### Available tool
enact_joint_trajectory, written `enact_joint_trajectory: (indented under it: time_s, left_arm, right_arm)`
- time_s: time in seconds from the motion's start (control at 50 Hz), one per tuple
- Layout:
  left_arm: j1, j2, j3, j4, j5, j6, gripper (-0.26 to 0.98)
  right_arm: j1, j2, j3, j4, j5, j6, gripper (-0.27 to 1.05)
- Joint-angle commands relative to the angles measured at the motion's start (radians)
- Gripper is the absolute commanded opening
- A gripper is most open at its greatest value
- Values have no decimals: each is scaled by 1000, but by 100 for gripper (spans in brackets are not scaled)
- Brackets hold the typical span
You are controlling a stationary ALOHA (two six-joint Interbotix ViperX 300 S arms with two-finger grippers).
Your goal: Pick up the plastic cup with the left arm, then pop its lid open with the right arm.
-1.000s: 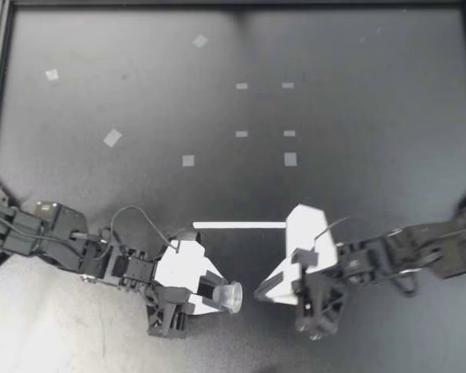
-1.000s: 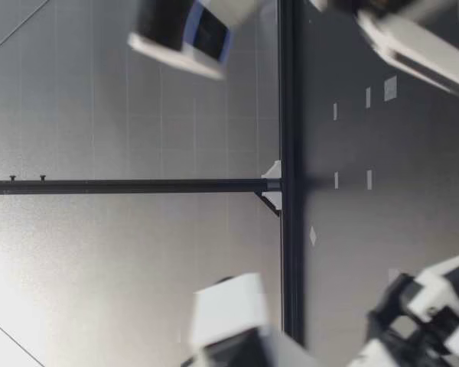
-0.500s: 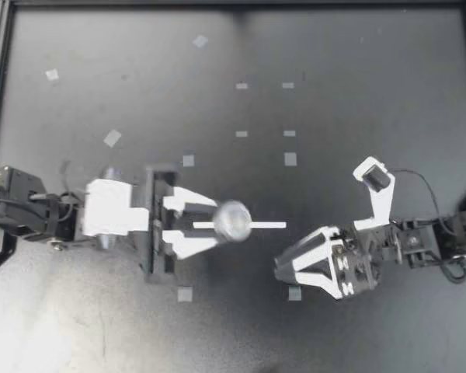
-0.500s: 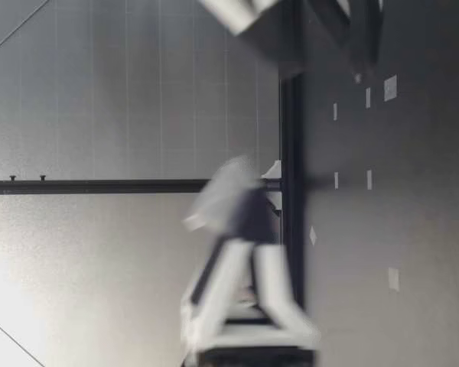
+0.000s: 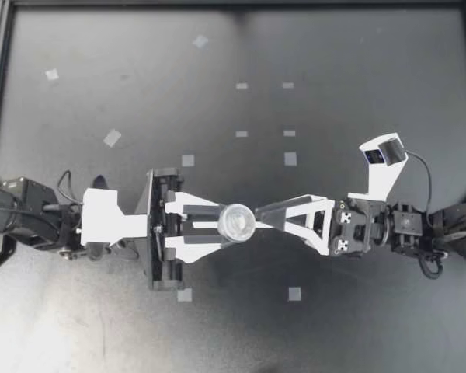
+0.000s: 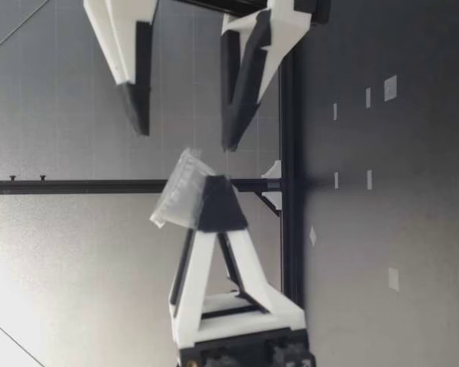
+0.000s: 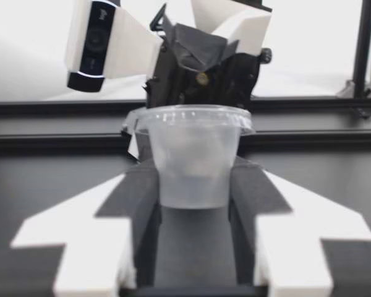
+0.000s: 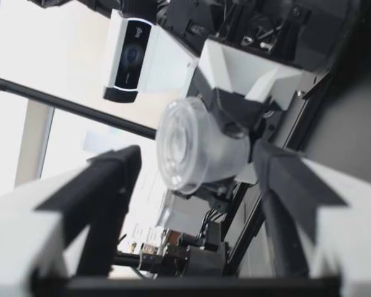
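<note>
Looks like a handover: my left gripper (image 5: 227, 224) grips the clear cup (image 5: 238, 223) in mid-air; my right gripper (image 5: 261, 216), just right of it with fingers spread, would need to straddle it and close

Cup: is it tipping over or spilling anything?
The cup leans a little in my left gripper, up above the table. It looks empty, and nothing has spilled. My right gripper is open beside it.

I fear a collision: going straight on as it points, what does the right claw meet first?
Likely the small clear plastic cup in the left claw, just ahead of the open right claw.
</note>
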Motion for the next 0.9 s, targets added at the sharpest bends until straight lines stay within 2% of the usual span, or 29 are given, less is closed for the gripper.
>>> enact_joint_trajectory:
  time_s: [0.0, 0.2, 0.5, 0.72, 0.88]
  left_arm:
    - [2, -14, -20, 0, 3, 2, 7]
    - [2, -14, -21, 2, 17, 0, 7]
    - [0, -12, -31, 0, 60, -5, 7]
    - [-11, -11, -21, 0, 74, -20, 7]
    - [-9, -17, -21, 2, 74, -26, 7]
  right_arm:
    - [-5, -14, -18, -14, 2, -2, 72]
    - [-5, -48, -25, -41, 3, 0, 72]
    - [-5, -107, -67, -147, -34, -3, 72]
    - [-21, -216, -20, -161, -48, -78, 71]
    - [-75, -285, 34, -169, 28, -245, 71]
